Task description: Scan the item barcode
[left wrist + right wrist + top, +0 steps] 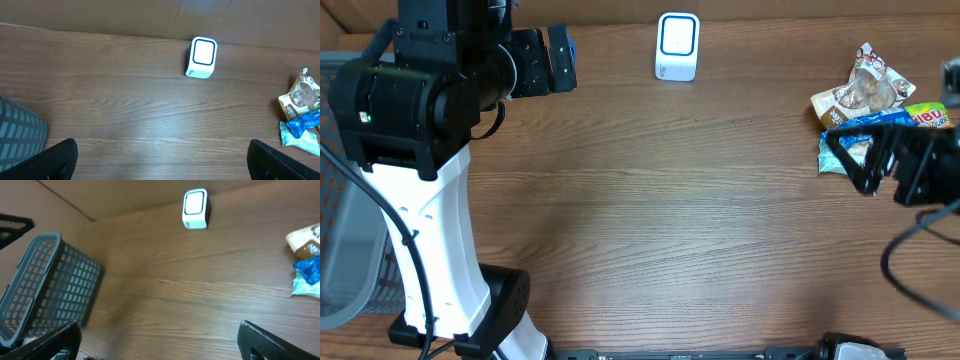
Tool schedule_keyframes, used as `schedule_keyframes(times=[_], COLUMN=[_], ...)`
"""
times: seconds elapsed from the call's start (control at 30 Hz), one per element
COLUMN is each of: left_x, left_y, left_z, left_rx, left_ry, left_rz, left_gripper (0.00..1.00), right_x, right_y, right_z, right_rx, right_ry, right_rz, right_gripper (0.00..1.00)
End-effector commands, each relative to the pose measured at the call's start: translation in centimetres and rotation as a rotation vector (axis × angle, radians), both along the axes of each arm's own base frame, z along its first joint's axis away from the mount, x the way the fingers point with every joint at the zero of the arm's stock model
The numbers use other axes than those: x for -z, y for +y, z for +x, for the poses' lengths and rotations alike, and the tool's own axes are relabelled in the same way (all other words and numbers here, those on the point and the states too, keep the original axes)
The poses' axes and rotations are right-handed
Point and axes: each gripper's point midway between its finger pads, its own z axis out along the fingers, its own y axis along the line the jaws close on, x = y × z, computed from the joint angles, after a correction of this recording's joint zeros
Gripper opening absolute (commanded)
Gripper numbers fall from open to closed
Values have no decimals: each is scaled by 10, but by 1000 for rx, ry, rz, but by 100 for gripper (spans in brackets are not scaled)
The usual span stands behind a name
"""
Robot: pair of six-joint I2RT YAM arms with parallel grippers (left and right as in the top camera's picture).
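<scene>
Looking at a wide wood-grain bench (pixel 670 220), bare in the middle, plain brown wall behind. Grey mesh basket (pixel 50 290) sits off the left edge. Both sets of fingers are spread wide and hold nothing: left gripper (pixel 161 145) at the far-left side, right gripper (pixel 160 327) just beside the snack pile at the right edge. I'd take the blue packet (pixel 842 148): light, crinkly, slippery film, contents probably crushable, so pinch a sealed end. Brown packet (pixel 860 92) touches it. Scanner (pixel 677 45) far centre, well apart.
</scene>
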Motion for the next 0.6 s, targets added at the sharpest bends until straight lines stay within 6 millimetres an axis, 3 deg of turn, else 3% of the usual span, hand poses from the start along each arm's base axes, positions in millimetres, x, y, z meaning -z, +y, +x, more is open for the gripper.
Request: schedule_keyframes(times=[0.0, 0.13, 0.27, 0.37, 0.57], left_x=[-1, -1, -1, -1, -1], left_y=[0, 0, 0, 0, 0], left_z=[0, 0, 0, 0, 0], left_rx=[-4, -4, -4, -4, -4], left_ry=[-5, -5, -5, -5, -5], left_rz=[1, 1, 1, 1, 1], left_gripper=[100, 100, 100, 100, 100], right_x=[-10, -8, -1, -7, -30], right_y=[4, -9, -29, -42, -22], right_z=[-16, -20, -10, 1, 16], right_rx=[-11, 56, 140, 173, 43], right_ry=[-58, -69, -61, -138, -435], right_rz=[-13, -80, -166, -250, -352], right_gripper=[100, 100, 100, 100, 100])
